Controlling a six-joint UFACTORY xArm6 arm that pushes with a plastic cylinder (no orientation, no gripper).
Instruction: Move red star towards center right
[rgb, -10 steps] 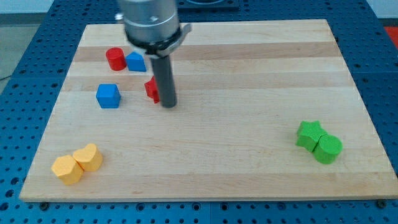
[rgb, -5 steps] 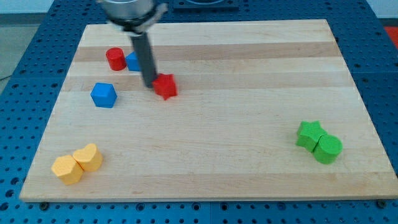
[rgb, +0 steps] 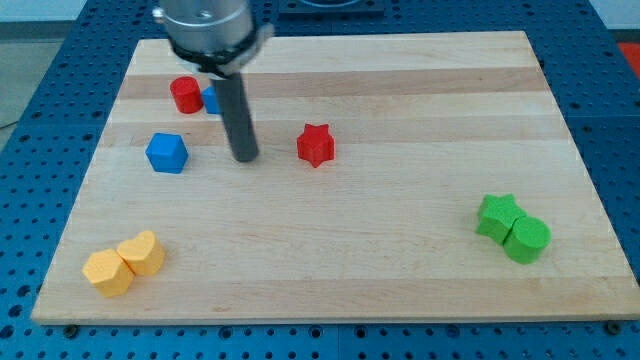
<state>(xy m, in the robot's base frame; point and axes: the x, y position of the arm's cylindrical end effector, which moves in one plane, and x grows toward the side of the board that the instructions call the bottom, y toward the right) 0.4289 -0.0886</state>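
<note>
The red star (rgb: 315, 145) lies on the wooden board (rgb: 400, 240), a little left of the middle and above it. My tip (rgb: 245, 157) rests on the board to the star's left, apart from it by about a block's width. The tip stands between the star and a blue cube (rgb: 166, 153) at the view's left.
A red cylinder (rgb: 184, 94) and a blue block (rgb: 212, 99), partly hidden by the rod, sit at the upper left. Two yellow blocks (rgb: 125, 263) lie at the lower left. A green star (rgb: 497, 216) and a green cylinder (rgb: 527, 240) touch at the lower right.
The red star has slid to the right, from beside the rod to clear of it. My tip went up-left behind the star, then came back down near the star's former spot.
</note>
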